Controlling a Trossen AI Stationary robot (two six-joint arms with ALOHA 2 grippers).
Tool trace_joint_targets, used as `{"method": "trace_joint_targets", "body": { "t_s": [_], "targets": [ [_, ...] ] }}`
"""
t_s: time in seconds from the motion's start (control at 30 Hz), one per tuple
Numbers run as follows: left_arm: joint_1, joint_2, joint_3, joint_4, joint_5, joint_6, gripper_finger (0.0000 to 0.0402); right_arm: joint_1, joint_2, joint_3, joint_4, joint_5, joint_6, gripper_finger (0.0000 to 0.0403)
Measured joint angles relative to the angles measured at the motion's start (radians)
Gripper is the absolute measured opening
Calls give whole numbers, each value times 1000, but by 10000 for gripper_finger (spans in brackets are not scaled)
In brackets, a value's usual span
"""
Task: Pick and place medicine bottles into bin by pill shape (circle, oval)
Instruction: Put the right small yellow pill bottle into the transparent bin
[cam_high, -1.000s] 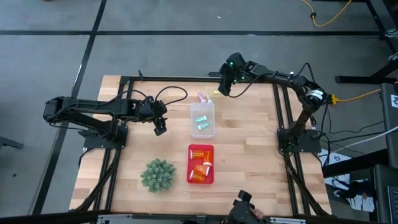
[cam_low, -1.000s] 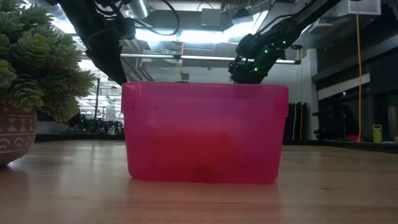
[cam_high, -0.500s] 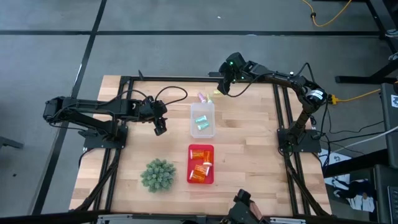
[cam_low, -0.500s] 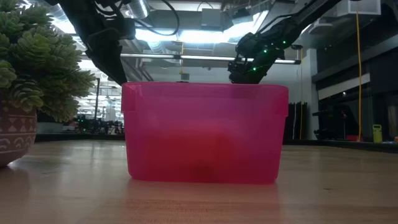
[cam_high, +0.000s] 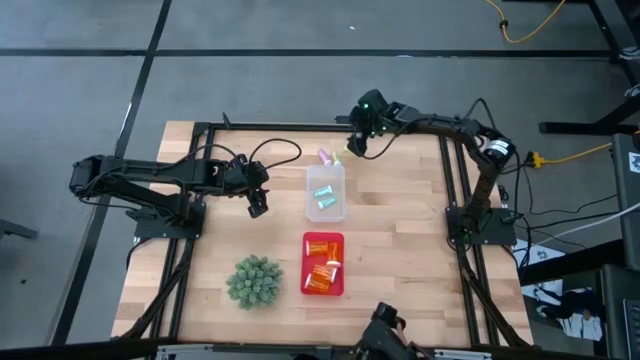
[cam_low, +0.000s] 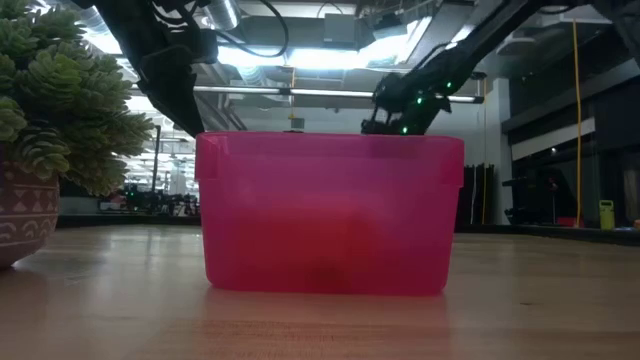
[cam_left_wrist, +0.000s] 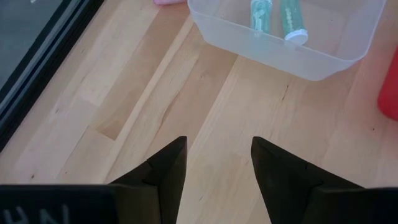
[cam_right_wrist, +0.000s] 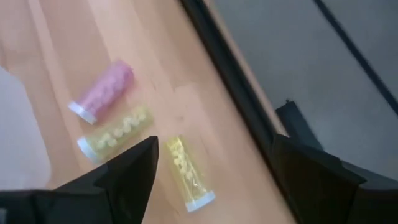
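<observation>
A pink vial (cam_right_wrist: 102, 91) and two yellow vials (cam_right_wrist: 115, 138) (cam_right_wrist: 186, 171) lie on their sides on the wood at the table's far edge, beyond the clear bin (cam_high: 326, 207). My right gripper (cam_right_wrist: 217, 186) hovers open just above them, touching none. Two teal vials (cam_left_wrist: 261, 12) (cam_left_wrist: 291, 22) lie in the clear bin. Orange bottles (cam_high: 322, 270) lie in the red bin (cam_high: 323, 238). My left gripper (cam_left_wrist: 219, 162) stands open over bare wood left of the clear bin (cam_left_wrist: 311, 59).
A green spiky plant in a pot (cam_high: 254, 280) stands at the near left, close to the red bin (cam_low: 330, 215). Black frame rails (cam_high: 455, 180) run along the table's sides and far edge. Bare wood lies right of both bins.
My right gripper has opened wider and come down slightly, as the low view shows. The left arm, the bins and the vials stay where they were.
</observation>
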Motion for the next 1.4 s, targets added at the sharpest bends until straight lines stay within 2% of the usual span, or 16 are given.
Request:
{"method": "trace_joint_targets", "body": {
  "t_s": [0.13,0.33,0.53,0.77,0.9,1.27,1.4],
  "targets": [
    [0,0,0,0,0,0,173,0,50,-1,-7,-2,-24,316],
    [0,0,0,0,0,0,173,0,96,-1,-22,-62,-126,316],
    [0,0,0,0,0,-2,173,0,172,-1,-28,-62,-130,316],
    [0,0,0,0,0,-3,173,0,185,-1,-37,-55,-118,309],
    [0,0,0,0,0,-3,173,0,185,-1,-50,-57,-92,271],
    [0,0,0,0,0,-3,173,0,185,0,-50,-55,9,99],
    [0,0,0,0,0,-3,173,0,182,2,-53,-53,36,88]
  ]
}}
